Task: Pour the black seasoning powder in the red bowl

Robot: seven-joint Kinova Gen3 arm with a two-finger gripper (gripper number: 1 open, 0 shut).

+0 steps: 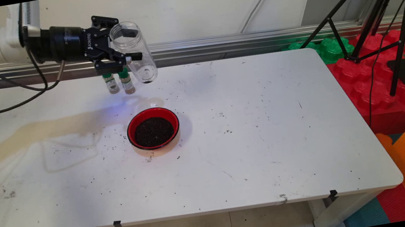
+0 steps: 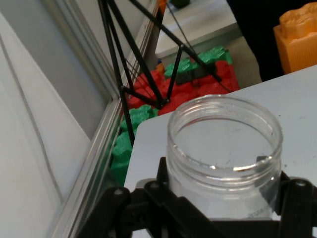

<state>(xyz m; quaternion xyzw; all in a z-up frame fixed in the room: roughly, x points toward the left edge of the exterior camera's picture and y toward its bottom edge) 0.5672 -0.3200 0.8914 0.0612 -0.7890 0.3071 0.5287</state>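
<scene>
Fingers: the gripper (image 1: 119,46) is pinching a clear jar (image 1: 134,51) across its body, one finger above and one below in the main view, either side of it in the hand view (image 2: 225,163).
Jar: empty and lidless, held high off the table (image 1: 268,128); it sits right between the fingers, long axis crosswise to them, mouth up and tipped a touch back toward the arm, base hanging below the lower finger.
Below the fingers: two small spice bottles (image 1: 119,82) with green caps stand side by side, just under the gripper at the table's far edge, apart from the jar.
Further out: a red bowl (image 1: 153,128) of dark grains lies well below the jar's base and nearer the camera.
Beyond: black tripod (image 1: 383,17) and coloured blocks (image 1: 387,75) stand far off past the fingertips.
</scene>
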